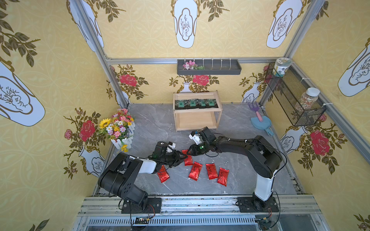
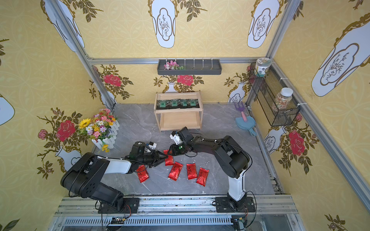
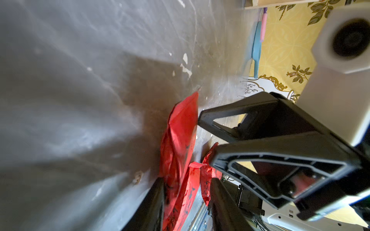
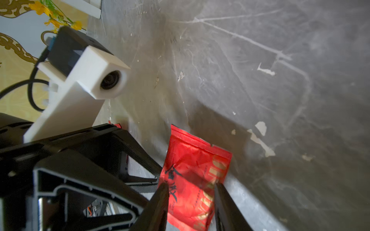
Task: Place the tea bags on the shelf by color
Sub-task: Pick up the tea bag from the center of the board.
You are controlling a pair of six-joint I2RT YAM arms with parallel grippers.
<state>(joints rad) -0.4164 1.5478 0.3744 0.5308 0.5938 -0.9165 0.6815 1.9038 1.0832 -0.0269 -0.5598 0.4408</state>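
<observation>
**Fig.** Both arms meet at one red foil packet [image 4: 196,168] near the middle of the grey marbled surface [image 1: 152,124]. It lies just beyond the row of four other red packets [image 1: 195,171] that sit toward the front edge.

- **Axis and approach:** The packet's long axis runs roughly from front edge to far edge. The left gripper [image 1: 183,159] reaches it from the left-edge side and the right gripper [image 1: 188,153] from the right-edge side, so neither arm is nearer (both are already at it).
- **Grip:** In the right wrist view the right gripper's fingers [image 4: 162,200] straddle the packet across its short width, narrowed to about that width. In the left wrist view the left gripper's fingers [image 3: 152,202] flank the creased foil in the same way. Whether either gripper actually clamps it cannot be told.
- **Destination:** The shelf [image 1: 196,121] stands at the middle of the far edge, straight beyond the packet. Four black sachets [image 1: 192,104] fill its upper tier and the lower tier is bare, so the lower tier is judged the place for the reds.
- **Room:** The way between looks open. The flower box [image 1: 125,142] at the left edge and the blue dustpan [image 1: 260,124] at the right edge stand well apart.
</observation>
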